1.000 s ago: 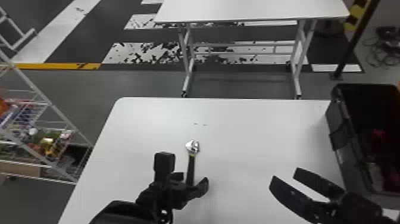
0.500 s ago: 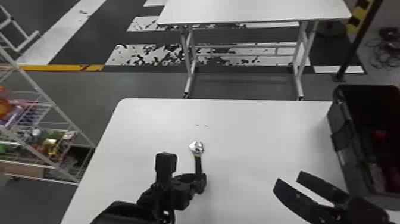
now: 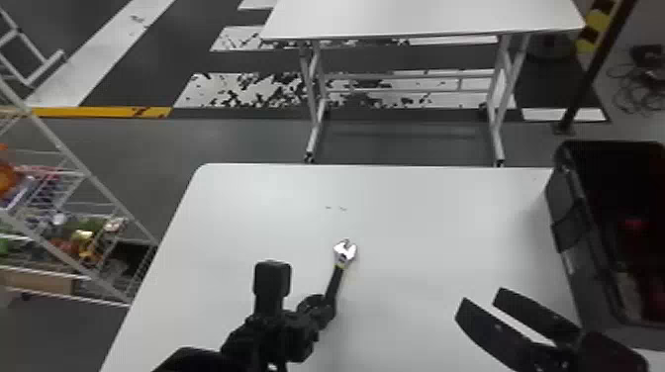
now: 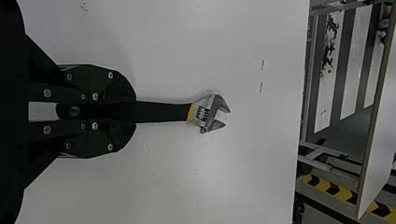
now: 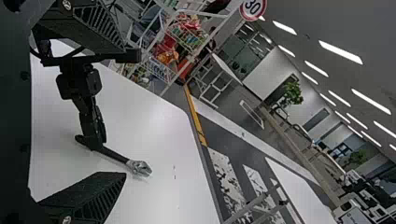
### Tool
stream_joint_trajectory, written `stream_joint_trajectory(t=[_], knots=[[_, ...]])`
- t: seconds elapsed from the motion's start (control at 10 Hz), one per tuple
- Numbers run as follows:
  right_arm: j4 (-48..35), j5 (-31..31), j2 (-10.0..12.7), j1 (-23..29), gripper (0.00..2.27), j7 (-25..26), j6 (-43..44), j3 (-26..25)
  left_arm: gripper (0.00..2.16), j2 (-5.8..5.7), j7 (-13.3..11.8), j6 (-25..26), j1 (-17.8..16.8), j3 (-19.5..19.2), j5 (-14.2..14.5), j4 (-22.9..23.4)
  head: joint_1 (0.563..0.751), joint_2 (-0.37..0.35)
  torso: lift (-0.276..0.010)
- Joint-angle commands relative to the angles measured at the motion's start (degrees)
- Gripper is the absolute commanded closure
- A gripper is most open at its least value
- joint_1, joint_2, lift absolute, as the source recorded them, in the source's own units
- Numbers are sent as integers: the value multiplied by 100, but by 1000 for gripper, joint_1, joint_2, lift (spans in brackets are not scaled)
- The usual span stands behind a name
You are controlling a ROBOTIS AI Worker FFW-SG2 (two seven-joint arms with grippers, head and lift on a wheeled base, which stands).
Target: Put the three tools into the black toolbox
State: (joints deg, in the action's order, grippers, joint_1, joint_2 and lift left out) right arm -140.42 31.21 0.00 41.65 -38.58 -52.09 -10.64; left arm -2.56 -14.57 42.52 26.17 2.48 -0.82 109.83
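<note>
Since the earlier frame, the wrench (image 3: 345,251) has swung its metal head towards the robot's right, and the left gripper (image 4: 134,112) has shifted slightly with it. Its jaws are closed on both sides of the black handle (image 4: 163,112), near the end away from the head. At the head, the wrench is at or just above the white worktop (image 3: 420,212); whether it touches cannot be told. Right gripper (image 3: 481,298): jaws apart and holding nothing, between the wrench and the black toolbox (image 3: 569,198). Toolbox stands open on the robot's right; a red item (image 3: 633,225) lies inside, nature not established.

Assessment: the step in hand is judged to be securing the wrench and raising it. Grip is in line with the handle, which is sound, but the heavy head projects well forward and is likely to dip or twist. Recommended: keep firm pressure, lift straight and slowly, and confirm the handle does not turn before any sideways travel. As the toolbox is on the far side from the left gripper, a handover appears sensible. For that, present the exposed handle or head squarely to the right jaws, and release the left only once the right grip is firm.
</note>
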Motion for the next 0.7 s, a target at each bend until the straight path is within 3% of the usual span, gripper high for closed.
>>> stream_joint_trajectory(t=[0.0,0.4,0.6], knots=[[15,8,6,1,63,0,-8,0,2142,-43,-2,297,204,33,-6,398,695,152,-51],[146,35,6,-113,63,0,-8,9,2142,-131,95,1756,512,-29,-129,1444,695,184,-51],[199,87,6,-157,63,9,-219,-9,2142,-139,113,1914,609,59,-270,1699,695,206,-51]])
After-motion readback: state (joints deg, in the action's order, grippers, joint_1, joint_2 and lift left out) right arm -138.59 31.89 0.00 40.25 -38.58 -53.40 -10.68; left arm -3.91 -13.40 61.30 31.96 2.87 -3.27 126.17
